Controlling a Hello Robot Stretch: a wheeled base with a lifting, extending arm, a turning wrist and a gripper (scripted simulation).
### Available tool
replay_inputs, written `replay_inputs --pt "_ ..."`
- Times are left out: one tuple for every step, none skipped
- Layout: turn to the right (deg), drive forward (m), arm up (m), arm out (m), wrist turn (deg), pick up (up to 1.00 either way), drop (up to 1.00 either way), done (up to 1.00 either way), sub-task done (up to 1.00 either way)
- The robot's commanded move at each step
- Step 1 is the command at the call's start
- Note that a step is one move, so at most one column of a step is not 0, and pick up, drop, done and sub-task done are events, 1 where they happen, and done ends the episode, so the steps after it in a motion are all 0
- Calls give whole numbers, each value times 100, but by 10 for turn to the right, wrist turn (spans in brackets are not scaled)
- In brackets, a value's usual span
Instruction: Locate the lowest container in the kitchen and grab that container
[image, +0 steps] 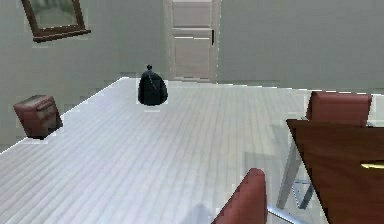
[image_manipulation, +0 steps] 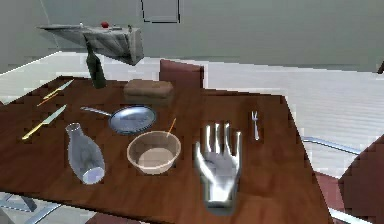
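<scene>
We see the hand over the table, open and empty, with its fingers spread. A dark round garbage bag with a tied top sits on the pale floor (image: 150, 160) before the white door (image: 193, 40). A beige bowl (image_manipulation: 154, 153) rests on the brown tabletop (image_manipulation: 270, 170), just beside a grey pan (image_manipulation: 132, 120).

Black garbage bag; pale planked floor (image: 150, 155).

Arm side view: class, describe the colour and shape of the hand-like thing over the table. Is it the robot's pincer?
No. It is the robot's own shiny silver hand with spread fingers, held over the dark brown table, without cables or markings, not a two-finger pincer.
</scene>
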Motion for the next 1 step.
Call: replay_inputs --pt "0 0 50 0 0 0 0 0 0"
